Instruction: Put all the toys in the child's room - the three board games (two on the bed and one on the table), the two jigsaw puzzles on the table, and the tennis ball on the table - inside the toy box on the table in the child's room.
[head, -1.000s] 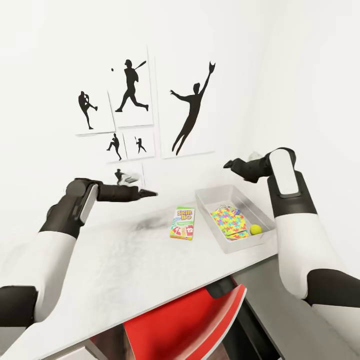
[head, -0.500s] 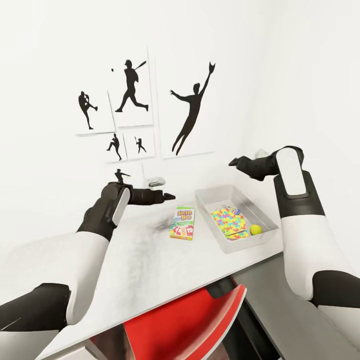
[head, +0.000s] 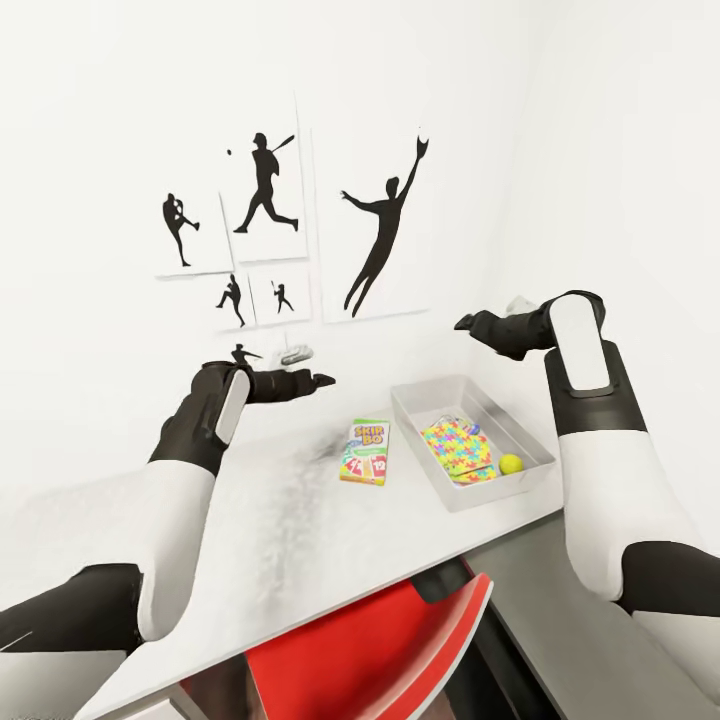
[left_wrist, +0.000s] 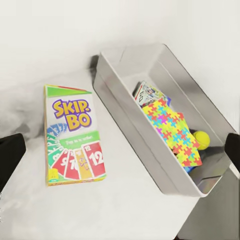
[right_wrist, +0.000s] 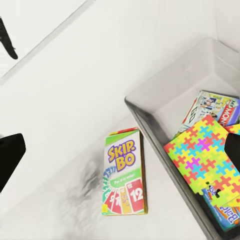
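Skip-Bo board game (head: 365, 451): flat box, green edge, white-purple cover, fanned number cards, lying on the counter (head: 250, 520) at frame centre, just left of the toy box (head: 440, 392). The box holds jigsaw puzzle (head: 459, 446), tennis ball (head: 511, 463), other game boxes. Left gripper (head: 318, 379) hovers above the counter, right gripper (head: 462, 323) above the box; both jaws wide open, empty.

My left arm was stretched forward with the elbow bent, and my left gripper (head: 318, 379) pointed ahead with its jaws wide apart, holding nothing. My right arm was raised higher, its forearm upright, the wrist turned inward. My right gripper (head: 462, 323) also was spread apart and empty.
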